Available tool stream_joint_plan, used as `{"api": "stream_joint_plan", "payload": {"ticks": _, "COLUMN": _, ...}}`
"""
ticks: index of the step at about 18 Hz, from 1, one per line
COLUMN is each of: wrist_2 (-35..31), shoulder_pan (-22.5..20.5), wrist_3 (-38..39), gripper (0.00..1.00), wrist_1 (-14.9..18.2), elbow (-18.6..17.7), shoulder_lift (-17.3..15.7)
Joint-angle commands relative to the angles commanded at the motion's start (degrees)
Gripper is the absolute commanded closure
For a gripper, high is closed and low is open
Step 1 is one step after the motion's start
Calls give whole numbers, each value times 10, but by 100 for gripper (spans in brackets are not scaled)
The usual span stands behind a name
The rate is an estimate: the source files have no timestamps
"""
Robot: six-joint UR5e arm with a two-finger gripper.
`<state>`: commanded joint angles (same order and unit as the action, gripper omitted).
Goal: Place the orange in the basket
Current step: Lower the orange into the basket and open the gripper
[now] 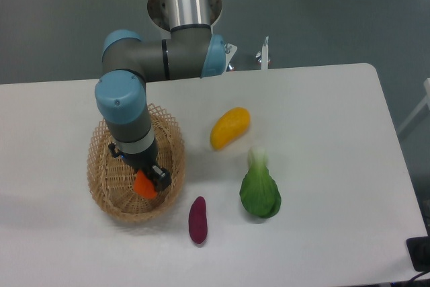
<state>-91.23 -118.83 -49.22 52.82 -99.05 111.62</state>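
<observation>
**Mia:** Where is the orange (143, 185)?

**Sam:** It is at the lower left of the frame, over the inside of the basket (107, 196). Only a small bright orange bit shows. The rest is hidden by the gripper (153, 181).

**Mia:** Is the gripper holding it?

**Sam:** Yes. The dark fingers are closed on the orange, one part on each side of it. I cannot tell if the orange touches the basket floor or hangs just above it.

**Mia:** What does the basket look like?

**Sam:** It is big, oval and light tan, with little holes around its rim. It sits on the white table (322, 247). The arm (127, 109) comes down from the top of the frame, bends, and goes straight into the basket.

**Mia:** What else is on the table?

**Sam:** A long yellow fruit (230, 128) lies near the middle, to the right of the basket. Below it is a green leafy vegetable (260, 189) with a pale stem on top. A small purple vegetable (197, 220) lies just beside the basket, at its lower right. None of these three touch each other.
</observation>
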Motion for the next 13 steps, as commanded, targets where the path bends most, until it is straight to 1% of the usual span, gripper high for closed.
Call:
{"api": "stream_joint_plan", "payload": {"ticks": 2, "wrist_2": 0, "shoulder_pan": 0, "wrist_3": 0, "gripper": 15, "wrist_1": 0, "elbow": 0, "shoulder_lift": 0}}
{"api": "stream_joint_plan", "payload": {"ticks": 4, "wrist_2": 1, "shoulder_pan": 0, "wrist_3": 2, "gripper": 0, "wrist_1": 0, "elbow": -3, "shoulder_lift": -2}}
{"api": "stream_joint_plan", "payload": {"ticks": 5, "wrist_2": 3, "shoulder_pan": 3, "wrist_3": 5, "gripper": 0, "wrist_1": -1, "elbow": -4, "shoulder_lift": -3}}
{"api": "stream_joint_plan", "payload": {"ticks": 6, "wrist_2": 4, "shoulder_pan": 5, "wrist_3": 25, "gripper": 0, "wrist_1": -12, "elbow": -5, "shoulder_lift": -5}}
{"api": "stream_joint_plan", "payload": {"ticks": 8, "wrist_2": 4, "shoulder_pan": 2, "wrist_3": 40, "gripper": 0, "wrist_1": -50, "elbow": -25, "shoulder_lift": -9}}
{"api": "stream_joint_plan", "payload": {"ticks": 9, "wrist_2": 4, "shoulder_pan": -3, "wrist_3": 43, "gripper": 0, "wrist_1": -74, "elbow": -39, "shoulder_lift": -16}}
{"api": "stream_joint_plan", "payload": {"ticks": 11, "wrist_2": 2, "shoulder_pan": -23, "wrist_3": 50, "gripper": 0, "wrist_1": -75, "elbow": -47, "shoulder_lift": -28}}
{"api": "stream_joint_plan", "payload": {"ticks": 13, "wrist_2": 2, "shoulder_pan": -55, "wrist_3": 54, "gripper": 0, "wrist_1": -76, "elbow": -46, "shoulder_lift": -36}}
